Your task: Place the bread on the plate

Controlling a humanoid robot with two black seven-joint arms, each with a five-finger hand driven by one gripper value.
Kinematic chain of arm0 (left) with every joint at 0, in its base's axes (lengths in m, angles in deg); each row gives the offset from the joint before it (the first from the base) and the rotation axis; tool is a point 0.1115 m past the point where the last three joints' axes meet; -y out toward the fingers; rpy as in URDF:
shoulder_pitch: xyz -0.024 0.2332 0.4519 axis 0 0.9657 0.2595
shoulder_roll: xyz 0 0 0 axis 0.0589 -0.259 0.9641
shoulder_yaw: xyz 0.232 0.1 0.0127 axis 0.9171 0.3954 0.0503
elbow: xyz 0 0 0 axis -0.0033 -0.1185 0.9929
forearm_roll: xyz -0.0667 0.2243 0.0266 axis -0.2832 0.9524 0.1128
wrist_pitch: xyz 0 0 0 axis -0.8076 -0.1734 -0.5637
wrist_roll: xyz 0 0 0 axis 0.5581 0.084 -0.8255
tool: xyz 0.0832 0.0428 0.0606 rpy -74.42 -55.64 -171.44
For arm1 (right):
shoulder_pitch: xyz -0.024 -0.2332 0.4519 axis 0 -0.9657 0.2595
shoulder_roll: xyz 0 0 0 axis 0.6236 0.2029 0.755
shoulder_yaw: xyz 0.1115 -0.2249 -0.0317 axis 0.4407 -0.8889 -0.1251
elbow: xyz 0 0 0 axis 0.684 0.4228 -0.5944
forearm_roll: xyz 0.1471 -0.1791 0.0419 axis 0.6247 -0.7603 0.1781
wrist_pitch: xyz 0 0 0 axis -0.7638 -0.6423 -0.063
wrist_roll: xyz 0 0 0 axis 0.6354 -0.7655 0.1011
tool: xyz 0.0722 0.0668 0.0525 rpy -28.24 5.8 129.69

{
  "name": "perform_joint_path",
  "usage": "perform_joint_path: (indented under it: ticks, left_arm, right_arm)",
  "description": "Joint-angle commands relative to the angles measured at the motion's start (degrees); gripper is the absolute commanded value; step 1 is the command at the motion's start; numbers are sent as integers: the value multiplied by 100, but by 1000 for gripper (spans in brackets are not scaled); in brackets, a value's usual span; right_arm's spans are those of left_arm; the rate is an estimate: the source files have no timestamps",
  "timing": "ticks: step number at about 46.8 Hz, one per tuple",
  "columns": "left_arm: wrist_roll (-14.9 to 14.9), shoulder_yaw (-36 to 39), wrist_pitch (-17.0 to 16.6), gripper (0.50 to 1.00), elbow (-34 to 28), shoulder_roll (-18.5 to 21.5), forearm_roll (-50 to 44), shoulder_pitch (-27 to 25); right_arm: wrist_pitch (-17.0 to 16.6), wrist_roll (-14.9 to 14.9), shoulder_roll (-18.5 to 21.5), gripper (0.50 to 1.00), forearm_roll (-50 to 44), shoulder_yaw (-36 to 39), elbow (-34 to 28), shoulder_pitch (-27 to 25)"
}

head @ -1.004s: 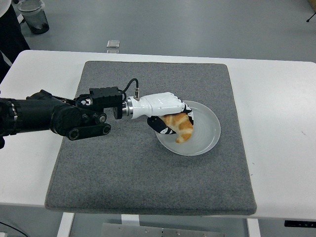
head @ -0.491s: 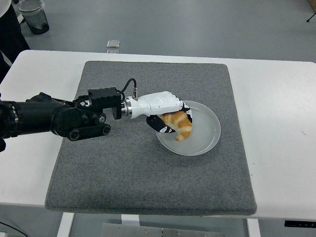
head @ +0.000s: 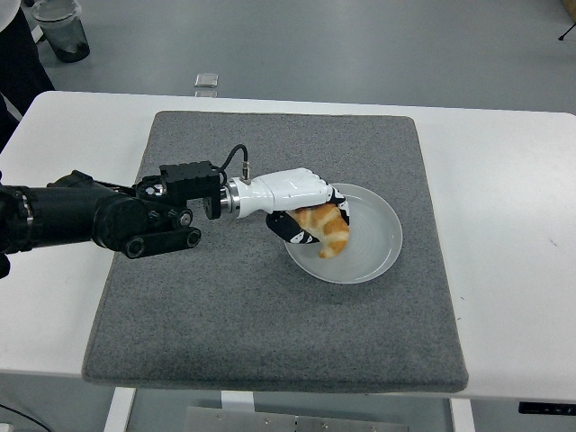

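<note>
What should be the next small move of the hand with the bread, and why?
Probably open the fingers and let go. The left hand is shut on the bread, a croissant, which already hangs over the left part of the plate, its lower end at or near the plate's surface. Whether it touches cannot be told, so easing it down first may be safer.

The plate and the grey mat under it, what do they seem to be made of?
The plate looks like smooth, pale, slightly glossy plastic or glazed ceramic; its even sheen leaves either open. The grey mat looks like felt or a similar fabric: matte, speckled, with a soft fuzzy surface and rounded corners.
</note>
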Motion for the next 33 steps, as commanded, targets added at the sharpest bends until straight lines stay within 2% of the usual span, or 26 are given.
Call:
perform_joint_path:
  ticks: [1, 5, 17, 33]
  left_arm:
    - [0, 1, 18, 820, -5, 0, -3, -8]
    - [0, 1, 18, 885, -14, 0, -12, -8]
    - [0, -8, 18, 962, -49, 0, -21, 1]
    - [0, -8, 79, 966, -102, 8, -29, -8]
  right_arm:
    - [0, -3, 0, 930, 0, 0, 0, 0]
    - [0, 5, 0, 930, 0, 0, 0, 0]
    - [0, 5, 0, 932, 0, 0, 0, 0]
    - [0, -3, 0, 930, 0, 0, 0, 0]
